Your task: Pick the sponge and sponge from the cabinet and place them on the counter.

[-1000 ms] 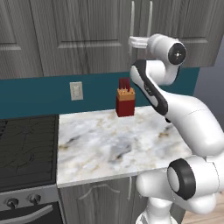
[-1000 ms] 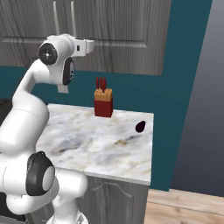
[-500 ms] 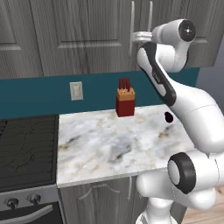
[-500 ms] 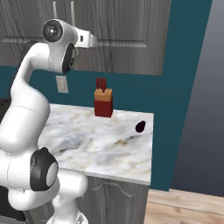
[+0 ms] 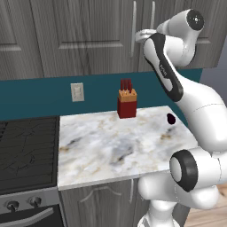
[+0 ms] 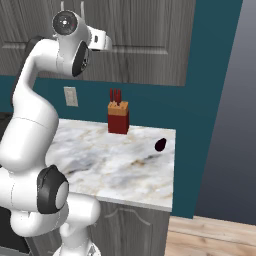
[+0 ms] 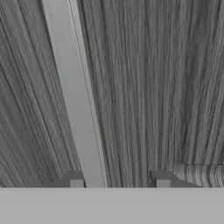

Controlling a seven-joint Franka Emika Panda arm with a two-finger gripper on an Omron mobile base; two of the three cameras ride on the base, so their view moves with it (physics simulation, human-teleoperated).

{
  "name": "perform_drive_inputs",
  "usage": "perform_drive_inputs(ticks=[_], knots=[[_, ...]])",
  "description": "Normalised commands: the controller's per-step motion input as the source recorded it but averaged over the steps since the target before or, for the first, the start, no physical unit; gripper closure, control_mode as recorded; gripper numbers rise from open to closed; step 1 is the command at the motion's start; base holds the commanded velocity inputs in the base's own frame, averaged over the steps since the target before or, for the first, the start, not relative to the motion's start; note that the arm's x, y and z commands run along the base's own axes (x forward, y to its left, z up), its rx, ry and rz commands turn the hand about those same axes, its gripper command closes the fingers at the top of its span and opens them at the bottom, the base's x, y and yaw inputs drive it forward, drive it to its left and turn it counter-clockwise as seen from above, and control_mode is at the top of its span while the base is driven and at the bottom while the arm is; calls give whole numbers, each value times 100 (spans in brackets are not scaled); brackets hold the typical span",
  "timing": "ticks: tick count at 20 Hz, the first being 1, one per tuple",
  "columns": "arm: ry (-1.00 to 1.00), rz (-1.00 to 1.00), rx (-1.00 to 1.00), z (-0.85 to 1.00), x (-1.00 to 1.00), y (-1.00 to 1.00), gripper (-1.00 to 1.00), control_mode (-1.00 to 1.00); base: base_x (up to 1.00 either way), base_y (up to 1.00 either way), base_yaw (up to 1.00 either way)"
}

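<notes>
Both doors of the dark grey cabinet are closed, so the sponges are hidden. My gripper is raised to the right one of two thin silver handles where the doors meet. In the hand view the handle runs down the wood-grain door and passes between my gripper's fingertips, tight against the left fingertip, with a gap to the right one. The marble counter lies below. From the right base view my hand points at the door.
A red knife block stands at the back of the counter. A small dark object lies near the counter's right edge. The black stovetop adjoins the counter on the left. A wall outlet sits on the teal backsplash.
The arm has lifted and stretched upward, carrying the hand up along the cabinet front to the handle. The counter items have not moved.
</notes>
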Motion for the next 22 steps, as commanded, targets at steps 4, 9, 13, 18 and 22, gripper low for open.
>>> perform_drive_inputs(ticks=[4, 9, 13, 18, 22], knots=[[0, 4, 0, -12, 0, -1, 100, -100, 0, 0, 0], [-1, 1, 0, -2, -25, -24, 100, -100, 0, 0, 0], [-5, 1, 0, 0, -46, -50, 100, -100, 0, 0, 0], [-5, 2, 0, 0, -59, -77, 100, -100, 0, 0, 0], [-4, 2, 0, 0, -59, -85, 100, -100, 0, 0, 0]])
